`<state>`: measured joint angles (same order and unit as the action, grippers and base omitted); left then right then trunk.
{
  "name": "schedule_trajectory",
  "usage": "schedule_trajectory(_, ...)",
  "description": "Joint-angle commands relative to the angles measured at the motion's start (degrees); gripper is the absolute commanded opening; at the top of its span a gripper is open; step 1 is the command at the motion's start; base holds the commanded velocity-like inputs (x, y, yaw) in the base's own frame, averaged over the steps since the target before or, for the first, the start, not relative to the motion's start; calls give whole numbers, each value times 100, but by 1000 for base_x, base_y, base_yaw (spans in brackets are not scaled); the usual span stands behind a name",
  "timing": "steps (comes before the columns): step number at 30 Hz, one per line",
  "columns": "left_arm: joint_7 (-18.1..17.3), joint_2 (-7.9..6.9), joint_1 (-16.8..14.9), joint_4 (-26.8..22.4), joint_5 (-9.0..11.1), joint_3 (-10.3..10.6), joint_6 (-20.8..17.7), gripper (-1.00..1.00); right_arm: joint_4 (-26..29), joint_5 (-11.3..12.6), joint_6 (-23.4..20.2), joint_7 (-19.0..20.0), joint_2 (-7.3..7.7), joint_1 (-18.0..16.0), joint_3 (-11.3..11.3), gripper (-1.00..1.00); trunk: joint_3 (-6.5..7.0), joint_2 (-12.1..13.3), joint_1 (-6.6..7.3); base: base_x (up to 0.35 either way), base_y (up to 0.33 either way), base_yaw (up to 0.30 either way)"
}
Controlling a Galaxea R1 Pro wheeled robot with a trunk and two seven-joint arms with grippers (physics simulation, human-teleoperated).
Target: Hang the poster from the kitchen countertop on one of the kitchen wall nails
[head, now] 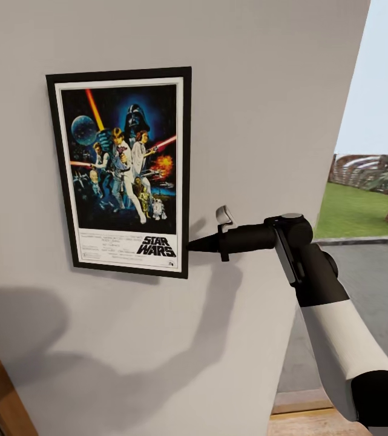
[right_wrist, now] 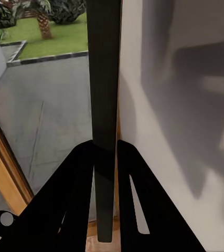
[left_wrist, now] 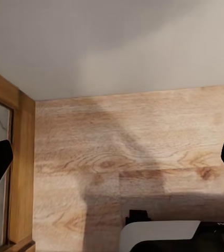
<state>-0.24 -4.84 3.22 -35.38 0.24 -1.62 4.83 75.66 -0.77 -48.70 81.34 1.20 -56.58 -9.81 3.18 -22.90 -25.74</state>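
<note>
Where right gripper [head: 192, 245] clamps: poster [head: 121, 169] edge.

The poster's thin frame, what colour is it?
Black, around a white border; clearest in the head view.

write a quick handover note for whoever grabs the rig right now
Right gripper: shut on the black-framed Star Wars poster, pinching its right edge near the bottom.
Left gripper: open, empty, aimed at the wooden floor.
Poster sits upright and flat against the pale grey wall; any nail is hidden, so hooking is unconfirmed.
Left: check it hangs, release, pull back.
</note>
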Motion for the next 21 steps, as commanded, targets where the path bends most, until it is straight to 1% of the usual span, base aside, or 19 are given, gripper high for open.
schedule_trajectory(1, -3, 1, 3, -5, 2, -5, 10, 100, 2, -3, -78, 31, 3, -2, -3, -100, -1, -2, -4, 159, 0, 0)
schedule_trajectory(6, -3, 1, 3, -9, 2, -5, 10, 100, 7, -3, -78, 31, 3, -2, -3, -100, -1, -2, -4, 70, 0, 0)
schedule_trajectory(19, -3, 1, 3, -7, 2, -5, 10, 100, 6, -3, -78, 31, 3, -2, -3, -100, -1, -2, -4, 7, 0, 0)
schedule_trajectory(21, 13, 26, 3, -12, 2, -5, 36, 100, 19, -3, -72, -4, 3, 15, 5, -100, -1, -2, -4, 0, 0, 0)
